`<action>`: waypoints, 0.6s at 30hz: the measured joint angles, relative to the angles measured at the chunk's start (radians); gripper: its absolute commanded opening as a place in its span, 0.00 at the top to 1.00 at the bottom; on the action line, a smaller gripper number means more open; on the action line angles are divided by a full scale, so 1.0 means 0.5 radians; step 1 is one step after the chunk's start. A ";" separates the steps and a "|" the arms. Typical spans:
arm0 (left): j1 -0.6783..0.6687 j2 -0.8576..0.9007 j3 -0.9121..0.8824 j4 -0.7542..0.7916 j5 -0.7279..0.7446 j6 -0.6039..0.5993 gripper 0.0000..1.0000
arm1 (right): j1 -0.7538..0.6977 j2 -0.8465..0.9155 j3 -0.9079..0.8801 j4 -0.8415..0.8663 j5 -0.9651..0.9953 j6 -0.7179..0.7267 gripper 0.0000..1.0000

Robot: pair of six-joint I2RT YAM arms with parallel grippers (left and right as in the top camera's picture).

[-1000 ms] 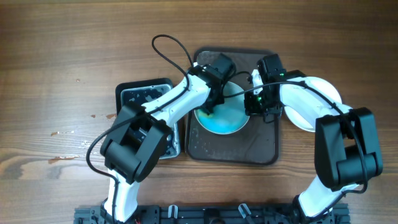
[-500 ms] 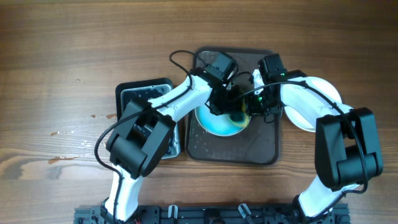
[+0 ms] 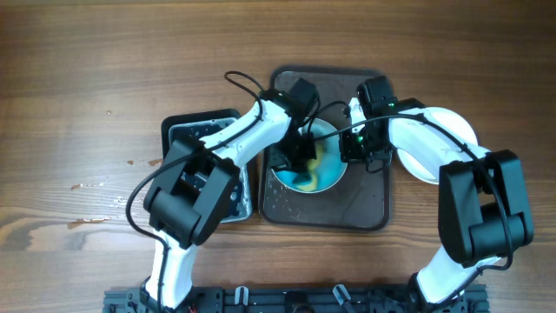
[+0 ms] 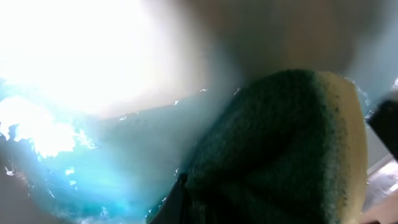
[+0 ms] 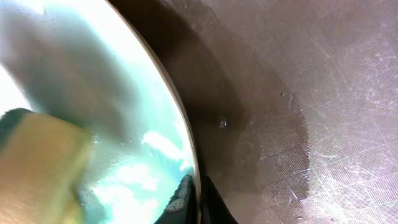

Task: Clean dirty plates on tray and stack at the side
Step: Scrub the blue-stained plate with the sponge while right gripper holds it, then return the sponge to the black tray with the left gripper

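left gripper [image 3: 303, 163] pinching sponge [image 4: 273, 149] on plate [image 3: 330, 165], right gripper [image 3: 349, 144] pinching its rim

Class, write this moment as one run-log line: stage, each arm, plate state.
stage: scrubbing | left gripper: shut on sponge, pressed to plate | right gripper: pinching plate rim | plate: on tray, wet

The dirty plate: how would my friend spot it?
Find the dark brown tray in the middle of the wooden table. The round plate lies on it. Unlike the plain white plate beside the tray, it is light blue all over.
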 measured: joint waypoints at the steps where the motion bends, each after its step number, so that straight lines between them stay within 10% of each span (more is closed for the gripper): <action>1: 0.021 -0.014 0.000 -0.034 -0.060 -0.011 0.96 | 0.000 0.000 0.000 0.000 -0.002 0.000 0.96; 18: 0.408 -0.873 -0.030 -0.501 -0.542 -0.082 0.96 | -0.001 0.000 0.000 0.002 0.001 -0.001 0.96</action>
